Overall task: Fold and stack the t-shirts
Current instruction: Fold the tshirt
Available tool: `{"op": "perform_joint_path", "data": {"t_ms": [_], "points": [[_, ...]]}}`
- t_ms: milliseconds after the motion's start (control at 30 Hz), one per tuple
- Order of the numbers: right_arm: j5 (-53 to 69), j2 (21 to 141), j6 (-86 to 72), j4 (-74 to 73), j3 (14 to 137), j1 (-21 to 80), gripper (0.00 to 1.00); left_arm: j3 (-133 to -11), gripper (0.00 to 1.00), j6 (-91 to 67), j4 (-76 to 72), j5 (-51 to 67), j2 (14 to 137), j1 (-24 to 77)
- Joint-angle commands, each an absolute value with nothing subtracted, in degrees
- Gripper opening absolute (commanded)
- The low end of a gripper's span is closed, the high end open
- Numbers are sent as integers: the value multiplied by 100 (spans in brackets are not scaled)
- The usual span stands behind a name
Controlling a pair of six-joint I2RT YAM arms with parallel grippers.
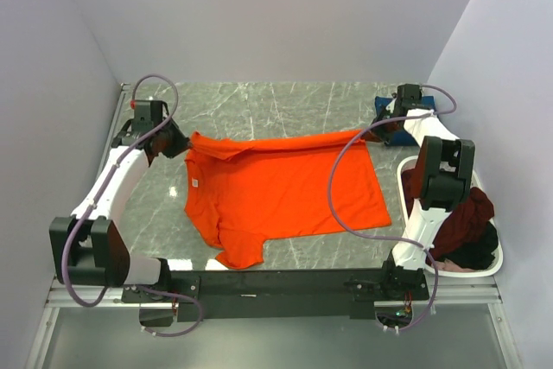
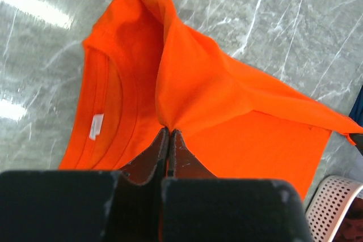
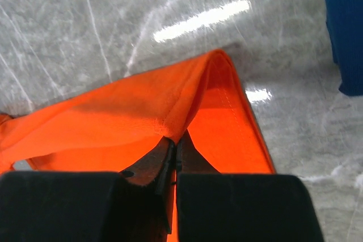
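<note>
A bright orange t-shirt (image 1: 276,192) lies spread on the grey marble table, its far edge lifted into a fold. At the far left, my left gripper (image 1: 180,146) is shut on that edge near the collar; in the left wrist view the gripper (image 2: 168,130) pinches orange cloth (image 2: 215,83). My right gripper (image 1: 373,133) is shut on the shirt's far right corner, and the right wrist view has the gripper (image 3: 177,139) pinching the hem (image 3: 170,106). A navy blue t-shirt (image 1: 399,131) lies folded at the far right corner. Dark maroon and black t-shirts (image 1: 467,222) fill the basket.
A white oval plastic basket (image 1: 491,267) stands at the right edge of the table, behind my right arm; its perforated wall (image 2: 334,196) shows in the left wrist view. Grey walls close the table on three sides. The blue cloth (image 3: 343,26) lies just right of my right gripper.
</note>
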State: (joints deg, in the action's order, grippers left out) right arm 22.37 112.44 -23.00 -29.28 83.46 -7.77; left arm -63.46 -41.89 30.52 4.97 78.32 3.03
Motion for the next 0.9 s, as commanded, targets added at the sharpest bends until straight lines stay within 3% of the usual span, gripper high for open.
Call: {"op": "perform_joint_path", "data": {"t_ms": [0,500,867], "points": [[2031,10784,-2162,-2989,8192,-817,0,-6136,1,-4359,3129,501,7489,299],[1740,11153,-2153,-2945,7963,-826,0,-4299,1,-4975,2215,1248,6970,316],[1696,11303,-2171,-3138,8156,-817,6,-4166,1,-5027,2135,1231,7005,316]]}}
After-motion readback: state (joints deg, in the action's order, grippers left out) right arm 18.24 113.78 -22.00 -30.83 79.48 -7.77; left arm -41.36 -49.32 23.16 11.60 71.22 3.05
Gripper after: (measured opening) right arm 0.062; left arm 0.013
